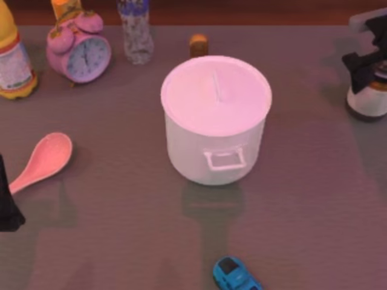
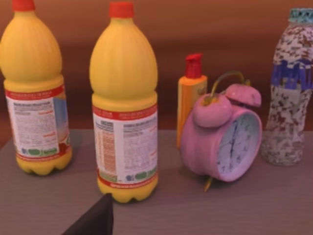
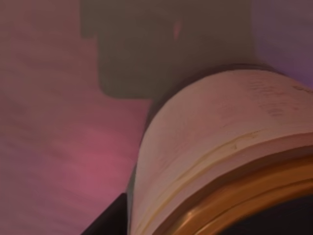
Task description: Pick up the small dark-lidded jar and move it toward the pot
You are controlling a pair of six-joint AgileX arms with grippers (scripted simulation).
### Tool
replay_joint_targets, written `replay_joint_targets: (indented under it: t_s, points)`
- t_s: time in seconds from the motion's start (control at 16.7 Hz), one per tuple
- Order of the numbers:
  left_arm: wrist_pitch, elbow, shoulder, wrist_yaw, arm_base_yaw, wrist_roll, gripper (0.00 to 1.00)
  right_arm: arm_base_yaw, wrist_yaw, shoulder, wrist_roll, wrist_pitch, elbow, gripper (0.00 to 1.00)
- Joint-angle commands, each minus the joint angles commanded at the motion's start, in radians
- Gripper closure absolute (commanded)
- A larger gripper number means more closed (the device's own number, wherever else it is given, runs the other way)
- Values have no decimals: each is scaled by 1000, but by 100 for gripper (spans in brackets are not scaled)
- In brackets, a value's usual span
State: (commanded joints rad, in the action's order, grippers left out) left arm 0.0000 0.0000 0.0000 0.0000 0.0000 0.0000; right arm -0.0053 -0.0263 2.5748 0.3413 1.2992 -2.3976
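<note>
Right gripper (image 1: 367,72) sits over the small dark-lidded jar (image 1: 367,101), well right of the large white lidded pot (image 1: 214,118); grip state unclear. Grasp step; next lift, carry potward. Left arm parked.

Jar (image 1: 367,99) lid under right claw (image 1: 366,66)
</note>
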Motion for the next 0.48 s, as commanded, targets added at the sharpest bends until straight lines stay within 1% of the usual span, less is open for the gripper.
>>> replay_joint_targets:
  t_s: [0.48]
  points:
    - [0,0,0,0,0,0,0,0,0,0,0,0,0,90]
